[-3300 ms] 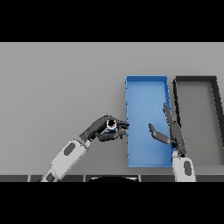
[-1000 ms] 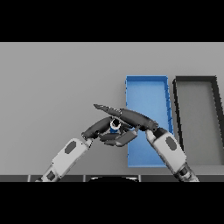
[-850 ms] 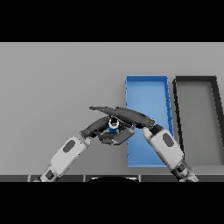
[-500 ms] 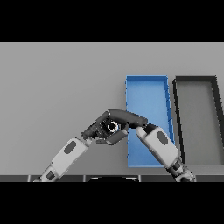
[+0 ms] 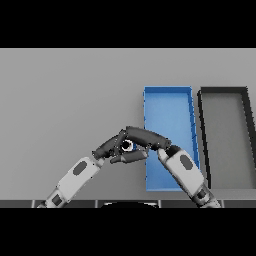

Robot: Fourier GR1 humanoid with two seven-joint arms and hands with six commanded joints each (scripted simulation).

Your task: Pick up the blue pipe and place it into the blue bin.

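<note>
The blue pipe [image 5: 128, 145] shows only as a small pale ring with a dark rim, just left of the blue bin [image 5: 169, 113] and above the table. Both hands meet on it. My left hand [image 5: 106, 148] reaches in from the lower left with its fingers curled round the pipe's left side. From the lower right, my right hand [image 5: 148, 138] lies over the top of the pipe, fingers bent down round it and thumb underneath. Most of the pipe's body is hidden by the fingers. The right forearm crosses the bin's near right corner.
A black bin [image 5: 223, 90] stands right of the blue bin, nearly touching it. Both bins are long and open-topped, with nothing visible inside. Grey table stretches to the left and behind the hands.
The right hand swung in from over the blue bin to the pipe in the left hand. Its straight fingers have curled down round the pipe over the last second. The left hand stayed put.
</note>
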